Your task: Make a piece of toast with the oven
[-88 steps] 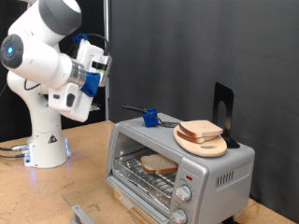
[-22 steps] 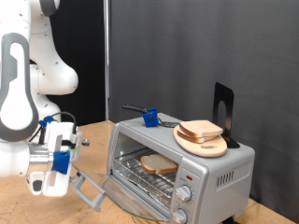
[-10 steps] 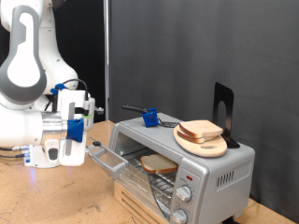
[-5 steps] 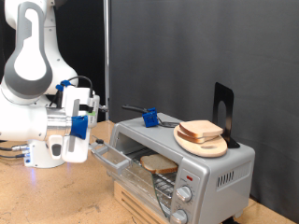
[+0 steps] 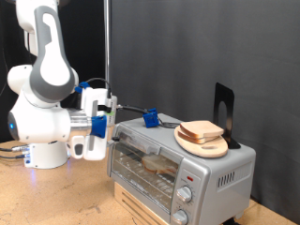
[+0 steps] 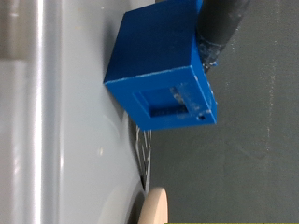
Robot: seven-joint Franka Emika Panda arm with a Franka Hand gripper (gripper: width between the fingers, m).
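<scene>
Oven (image 5: 178,167) on the table (image 5: 47,192), door nearly shut, piece of toast (image 5: 153,163) dimly visible on the rack behind the glass. Claw (image 5: 111,122) at the door's upper edge, claw open. Blue block (image 5: 149,118) and stacked slices (image 5: 201,132) on a plate (image 5: 203,146) on the oven top.

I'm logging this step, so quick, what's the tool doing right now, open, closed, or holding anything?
Tool: at the top front edge of the oven, against its nearly shut door; the tool is open, and nothing shows between its fingers.
</scene>
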